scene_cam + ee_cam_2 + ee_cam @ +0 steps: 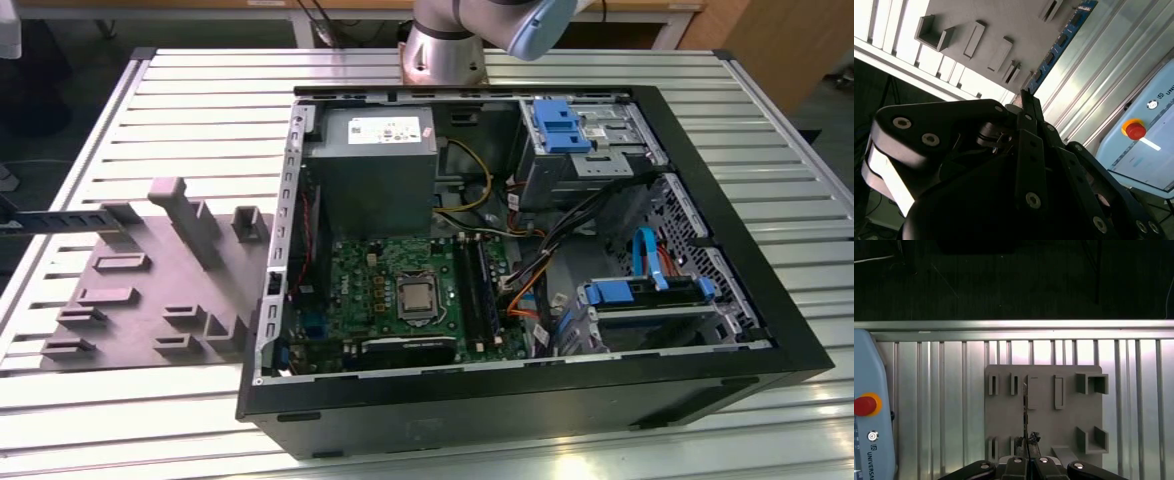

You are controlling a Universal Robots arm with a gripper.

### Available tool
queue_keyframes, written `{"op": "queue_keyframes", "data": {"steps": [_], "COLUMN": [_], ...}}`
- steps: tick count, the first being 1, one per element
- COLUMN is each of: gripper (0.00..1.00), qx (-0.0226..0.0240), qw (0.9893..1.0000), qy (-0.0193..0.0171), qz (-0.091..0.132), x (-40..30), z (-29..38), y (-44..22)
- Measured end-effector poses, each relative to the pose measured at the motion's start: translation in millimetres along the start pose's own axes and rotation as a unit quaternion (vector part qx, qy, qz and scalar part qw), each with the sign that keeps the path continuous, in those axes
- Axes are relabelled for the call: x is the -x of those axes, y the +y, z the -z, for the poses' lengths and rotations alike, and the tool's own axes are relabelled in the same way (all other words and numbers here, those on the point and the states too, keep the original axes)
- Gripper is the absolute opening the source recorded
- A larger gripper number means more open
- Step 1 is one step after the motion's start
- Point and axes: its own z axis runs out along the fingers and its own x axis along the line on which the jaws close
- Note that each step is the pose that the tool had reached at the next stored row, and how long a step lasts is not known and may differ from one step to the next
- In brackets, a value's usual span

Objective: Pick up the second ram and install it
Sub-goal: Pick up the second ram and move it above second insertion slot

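The second ram [1060, 44] is a thin stick with dark chips, and my gripper [1026, 100] is shut on one end of it. In the first wrist view the ram [1025, 412] shows edge-on, held by the gripper [1026, 446] above the pale grey tray [1069, 415]. In the exterior view the ram [67, 220] hangs level over the tray's [134, 300] far left part, well to the exterior view's left of the open computer case [534, 400]. Inside the case lie the green motherboard [367, 275], its silver processor [418, 296] and the long memory slots [477, 285].
The case and tray rest on a slatted metal table [200, 110]. The arm's base [447, 45] stands at the back. A pale blue pendant with a red button [865, 405] lies on the slats near the tray. Cables and blue drive brackets [627, 292] fill the case's right side.
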Motion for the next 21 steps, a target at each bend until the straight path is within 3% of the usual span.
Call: {"op": "queue_keyframes", "data": {"steps": [21], "gripper": [0.11], "qx": [0.0000], "qw": [1.0000], "qy": [0.0000], "qz": [0.000], "x": [0.3], "z": [7.8], "y": [0.2]}}
